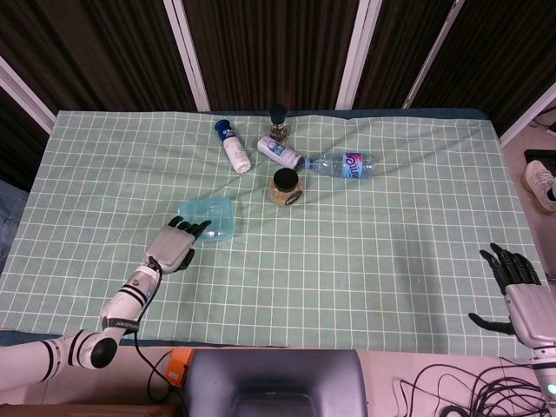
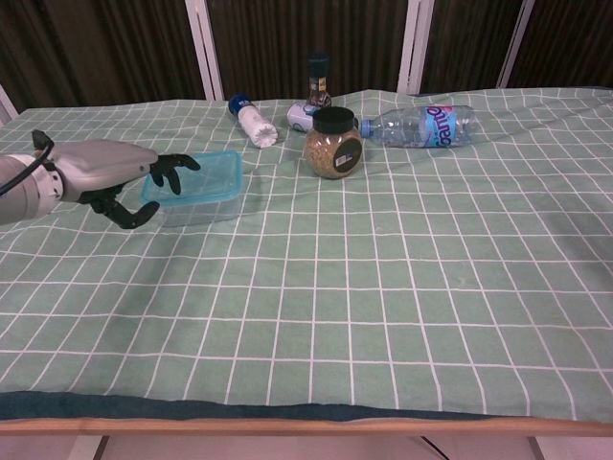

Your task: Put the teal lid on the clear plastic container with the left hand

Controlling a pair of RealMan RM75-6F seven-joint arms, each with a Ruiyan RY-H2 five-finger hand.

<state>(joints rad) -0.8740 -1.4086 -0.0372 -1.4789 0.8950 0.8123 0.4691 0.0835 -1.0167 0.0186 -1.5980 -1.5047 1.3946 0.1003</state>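
1. The translucent teal rectangular lid [image 2: 198, 173] is sitting flat on the shallow clear plastic container [image 2: 196, 208], left of table centre.
2. The left hand [image 2: 120, 174] is hovering beside it, fingers spread, holding nothing.
3. The right hand [image 1: 521, 291] is hovering open at the table's right edge.

- Tabletop [image 1: 365, 252] under a green checked cloth [image 2: 402, 287].
- On it: clear plastic container [image 1: 208, 218] with teal lid [image 2: 196, 175], seed jar [image 2: 332, 143], water bottle [image 1: 340, 163] lying flat, two white bottles [image 1: 232, 146] on their sides, dark-capped grinder [image 1: 278, 121] upright.
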